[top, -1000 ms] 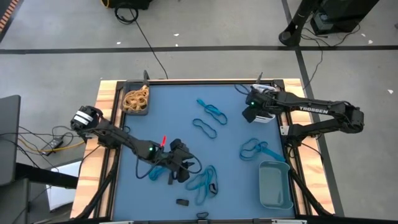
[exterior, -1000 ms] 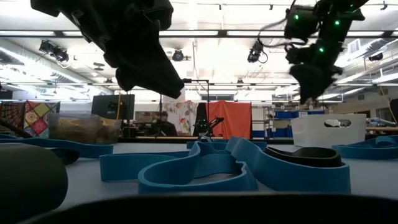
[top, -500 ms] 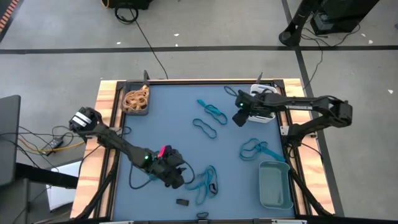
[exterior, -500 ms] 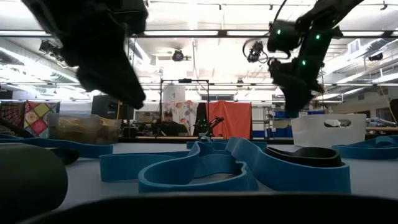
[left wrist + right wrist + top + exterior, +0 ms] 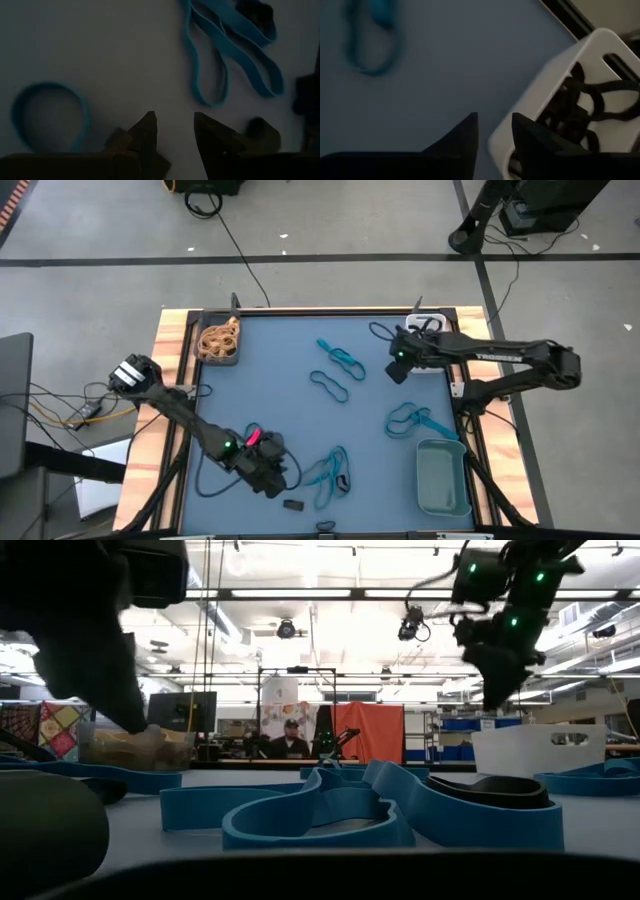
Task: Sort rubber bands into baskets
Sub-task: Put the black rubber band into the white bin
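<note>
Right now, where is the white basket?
In the high view, the white basket sits at the table's far right corner, partly under the right gripper, with black bands inside.

arms point(image 5: 520, 360) — dark, jointed | white lettering on right | green lights — both

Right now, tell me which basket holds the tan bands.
The dark basket at the table's far left corner; the white basket holds black bands, the teal one none.

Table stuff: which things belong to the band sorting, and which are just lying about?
Belongs to the job:
- blue rubber bands
- tan bands in the dark basket
- black bands in the white basket
- grey-teal basket

Just lying about:
- cables beside the table
- floor cable
</note>
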